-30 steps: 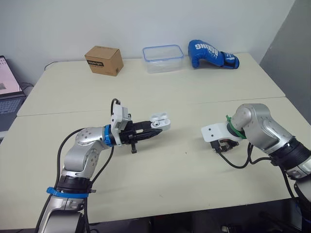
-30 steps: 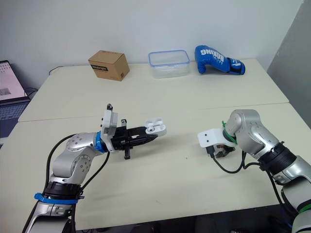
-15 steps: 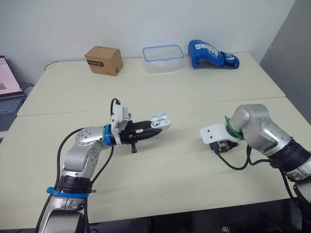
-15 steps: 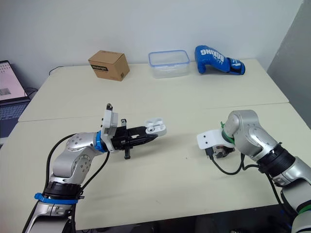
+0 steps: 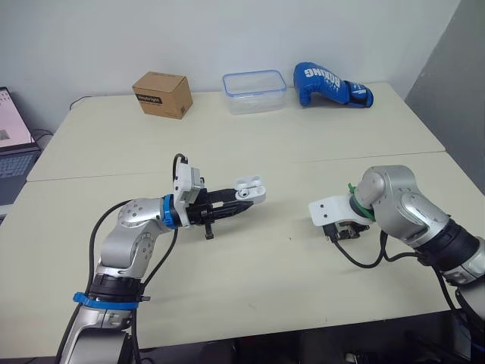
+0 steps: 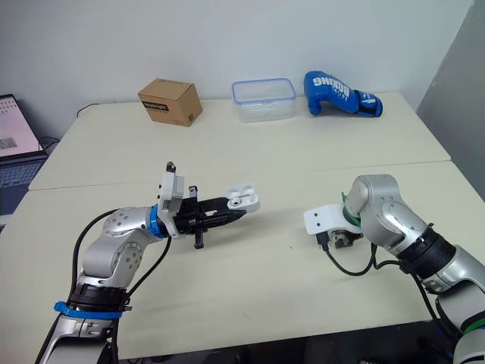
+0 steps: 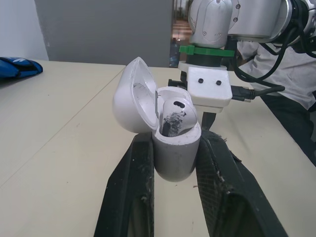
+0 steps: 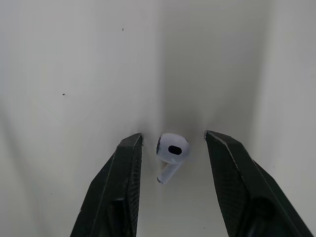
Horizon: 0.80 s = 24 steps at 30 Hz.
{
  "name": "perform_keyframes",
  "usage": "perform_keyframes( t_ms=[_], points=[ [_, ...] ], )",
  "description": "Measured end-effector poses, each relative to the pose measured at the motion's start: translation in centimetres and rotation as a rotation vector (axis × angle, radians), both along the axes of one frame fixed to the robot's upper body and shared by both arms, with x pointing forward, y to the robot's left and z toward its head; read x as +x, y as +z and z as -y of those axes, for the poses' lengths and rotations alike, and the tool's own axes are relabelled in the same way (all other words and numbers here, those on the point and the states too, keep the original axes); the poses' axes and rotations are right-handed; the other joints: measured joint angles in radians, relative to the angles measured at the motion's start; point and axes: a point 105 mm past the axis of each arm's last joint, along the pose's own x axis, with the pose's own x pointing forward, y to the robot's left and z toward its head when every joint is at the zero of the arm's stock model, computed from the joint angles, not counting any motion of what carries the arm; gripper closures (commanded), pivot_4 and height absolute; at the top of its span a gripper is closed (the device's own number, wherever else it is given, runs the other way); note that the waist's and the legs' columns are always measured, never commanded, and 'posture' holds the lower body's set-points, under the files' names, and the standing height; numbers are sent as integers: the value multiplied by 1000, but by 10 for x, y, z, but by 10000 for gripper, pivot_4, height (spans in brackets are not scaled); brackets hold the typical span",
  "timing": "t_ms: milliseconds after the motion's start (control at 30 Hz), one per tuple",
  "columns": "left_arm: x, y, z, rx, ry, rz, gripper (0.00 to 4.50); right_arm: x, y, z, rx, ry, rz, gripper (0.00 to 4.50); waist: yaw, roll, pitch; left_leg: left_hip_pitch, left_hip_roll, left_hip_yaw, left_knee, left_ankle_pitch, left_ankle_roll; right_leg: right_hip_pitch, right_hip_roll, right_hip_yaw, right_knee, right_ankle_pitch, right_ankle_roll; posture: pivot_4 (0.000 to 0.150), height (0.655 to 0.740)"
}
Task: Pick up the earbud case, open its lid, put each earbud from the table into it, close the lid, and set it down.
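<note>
Left wrist view: left claw (image 7: pixel 175 165) is clamped on the lower body of the earbud case (image 7: pixel 176 150), one finger per side. Case is upright, lid (image 7: pixel 132 98) hinged back and open. A seated earbud (image 7: pixel 173 116) already sits in one well; can't tell if the other well is free, but prob. yes. Case is held clear of the bench (image 5: pixel 250 280) with its mouth exposed and facing up. My guess is that's so the next bud can go straight in w/o a regrasp.

Right wrist view: right claw (image 8: pixel 173 140) is part open and pointing down at the bench. The loose earbud (image 8: pixel 170 154) lies flat on the surface between the two fingers, approx. centred, with a gap on each side and touching neither. Part-open gap leaves only a small margin to straddle a tiny part before pinching.

Head views: the right claw is low over the bench on the robot's right, well apart from the case, which hangs at centre-left.

Judgement: current step is the grasp of the second bud, so the task is past halfway. Remaining steps are pinch, carry across, seat it, shut lid, set down. Bud is small and glossy, so it may squirt out if squeezed off-centre.
</note>
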Motion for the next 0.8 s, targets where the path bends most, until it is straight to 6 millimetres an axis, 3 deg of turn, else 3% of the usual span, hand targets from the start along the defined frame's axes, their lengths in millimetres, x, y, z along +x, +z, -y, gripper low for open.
perform_keyframes(
  t_ms=[200,333,800],
  points=[
    [0,0,1,-2,-1,0,37110,0,0,1,-6,-14,4,24227,0,0,0,0,0,0,0,0,0,0,0,0,0,0,0,1500,7307],
    [0,0,1,-4,-3,-1,37110,-1,0,3,-9,-23,2,33350,0,0,0,0,0,0,0,0,0,0,0,0,0,0,0,1500,7307],
    [-1,-2,4,-1,-12,-6,37110,-3,-1,3,-12,-48,-2,33350,0,0,0,0,0,0,0,0,0,0,0,0,0,0,0,1500,7307]
  ],
)
